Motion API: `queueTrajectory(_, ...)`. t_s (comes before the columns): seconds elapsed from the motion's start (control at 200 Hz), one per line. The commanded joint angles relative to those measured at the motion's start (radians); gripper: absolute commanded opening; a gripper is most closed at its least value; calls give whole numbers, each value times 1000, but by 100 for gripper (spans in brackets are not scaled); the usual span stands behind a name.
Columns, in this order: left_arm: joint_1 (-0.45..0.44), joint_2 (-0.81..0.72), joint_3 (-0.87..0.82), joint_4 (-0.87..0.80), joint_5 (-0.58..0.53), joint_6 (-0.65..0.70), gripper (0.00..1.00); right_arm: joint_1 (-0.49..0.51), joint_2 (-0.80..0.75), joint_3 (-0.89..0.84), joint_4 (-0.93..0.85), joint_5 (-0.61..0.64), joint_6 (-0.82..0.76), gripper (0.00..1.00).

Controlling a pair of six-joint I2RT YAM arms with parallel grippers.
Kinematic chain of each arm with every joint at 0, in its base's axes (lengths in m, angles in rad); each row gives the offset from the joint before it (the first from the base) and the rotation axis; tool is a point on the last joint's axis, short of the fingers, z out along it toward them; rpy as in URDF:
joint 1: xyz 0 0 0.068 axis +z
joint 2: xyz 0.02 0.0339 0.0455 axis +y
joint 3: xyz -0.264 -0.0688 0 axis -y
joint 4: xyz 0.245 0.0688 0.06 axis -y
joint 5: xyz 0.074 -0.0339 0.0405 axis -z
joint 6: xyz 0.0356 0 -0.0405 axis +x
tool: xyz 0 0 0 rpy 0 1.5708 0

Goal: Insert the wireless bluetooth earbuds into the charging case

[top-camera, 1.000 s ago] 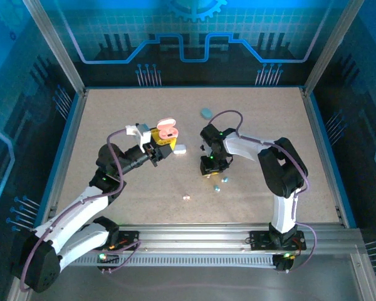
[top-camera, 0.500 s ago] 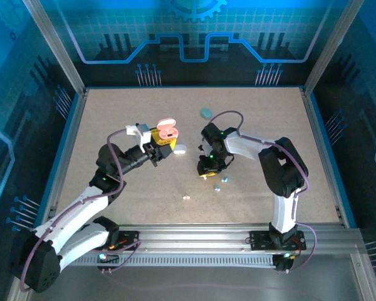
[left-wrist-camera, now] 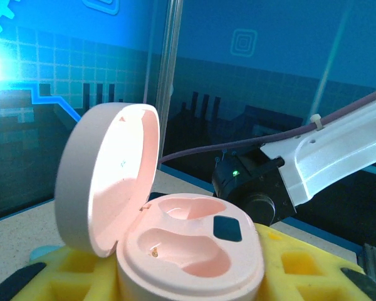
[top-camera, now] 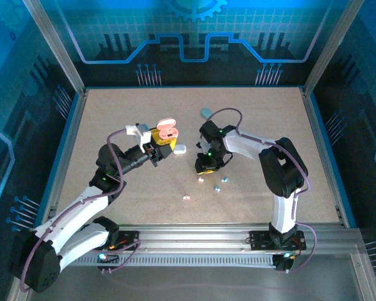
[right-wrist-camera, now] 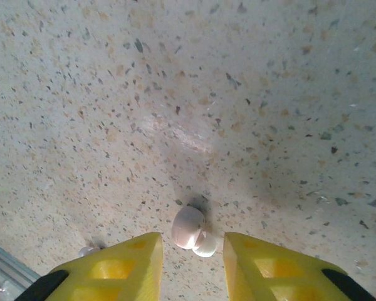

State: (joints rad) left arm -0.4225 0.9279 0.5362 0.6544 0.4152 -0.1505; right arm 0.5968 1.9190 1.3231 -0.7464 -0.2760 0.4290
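Where blue panels ring the speckled bench, the left hand grips an open, empty pink charging case; at its 4 o'clock the spread right hand straddles a pale pink earbud.

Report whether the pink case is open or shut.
Open. The pink case has its lid standing raised, exposing both empty wells.

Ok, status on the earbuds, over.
Left fingers shut on open, empty pink case. Right fingers open, straddling pale pink earbud. Teal earbuds loose nearby.
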Motion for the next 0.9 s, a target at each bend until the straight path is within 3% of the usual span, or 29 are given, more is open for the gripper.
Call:
queueTrajectory(0.0, 5, -23, 25, 10, -7, 18, 33, 31, -1, 55, -70, 79, 17, 32)
queueTrajectory(0.46, 5, -55, 16, -10, -19, 38, 33, 119, 120, 179, -170, 212, 114, 38)
queueTrajectory(0.896, 5, -62, 8, -16, -21, 46, 33, 138, 165, 211, -220, 223, 112, 34)
